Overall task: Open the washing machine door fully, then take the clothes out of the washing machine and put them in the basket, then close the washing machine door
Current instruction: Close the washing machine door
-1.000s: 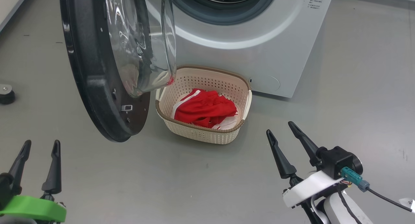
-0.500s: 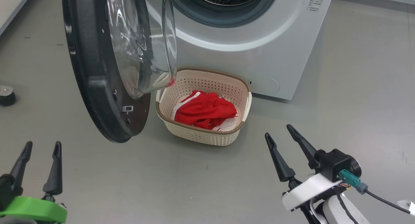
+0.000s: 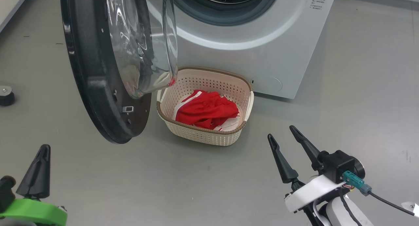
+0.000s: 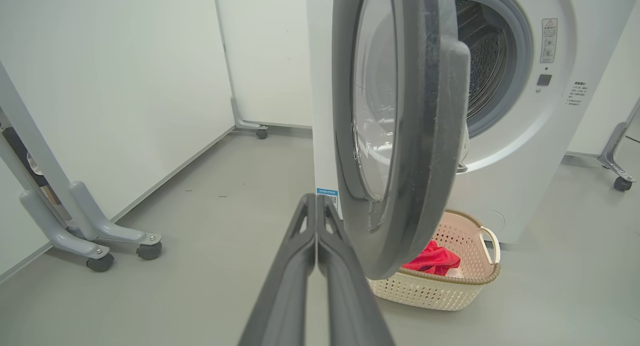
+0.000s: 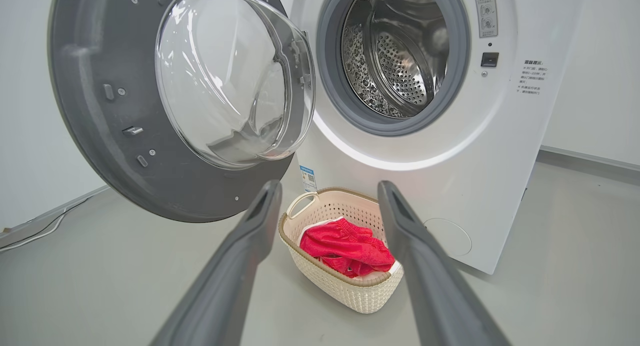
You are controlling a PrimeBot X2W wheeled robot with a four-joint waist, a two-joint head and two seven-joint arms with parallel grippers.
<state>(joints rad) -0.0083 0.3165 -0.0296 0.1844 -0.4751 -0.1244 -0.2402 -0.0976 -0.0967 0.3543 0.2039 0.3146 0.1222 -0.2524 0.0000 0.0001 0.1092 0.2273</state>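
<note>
Red clothes [image 3: 206, 110] lie in basket [image 3: 200, 130] w/ washing machine door [image 3: 95, 88] swung wide, well ahead of both claws: left gripper [image 3: 45, 147] pinched together, empty; right gripper [image 3: 281, 131] spread wide, empty.

I'm looking over a smooth pale grey floor [image 3: 196, 173] under soft, even light. On the left wrist feed, tall white partition panels [image 4: 115, 75] stand on grey metal feet with black castors [image 4: 115, 234]. Another grey castor leg [image 4: 612, 153] sits at the far right. A thin pale cable [image 5: 30, 236] runs along the wall base.
</note>
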